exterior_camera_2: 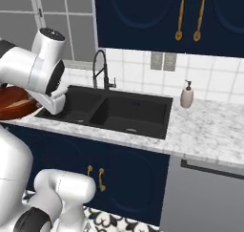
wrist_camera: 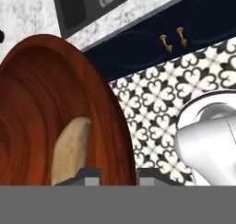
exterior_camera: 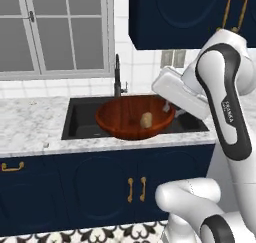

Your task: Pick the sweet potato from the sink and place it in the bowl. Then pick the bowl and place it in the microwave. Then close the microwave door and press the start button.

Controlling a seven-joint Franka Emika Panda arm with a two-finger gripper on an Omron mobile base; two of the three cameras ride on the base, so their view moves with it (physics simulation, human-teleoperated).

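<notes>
Gripper (wrist_camera: 119, 173) clamped on the bowl (exterior_camera: 125, 118) rim, one finger inside, one outside, jaws narrow. Bowl held lifted in front of the sink (exterior_camera: 82, 118), above the counter (exterior_camera: 30, 124) edge. Sweet potato (exterior_camera: 146, 120) lies inside the bowl.

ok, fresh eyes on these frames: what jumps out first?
The big reddish-brown bowl held up in front of the sink, with the sweet potato lying inside. The gripper is clamped on the bowl's rim, one finger on each side. Past the rim, the hand view looks down on patterned floor tiles.
</notes>
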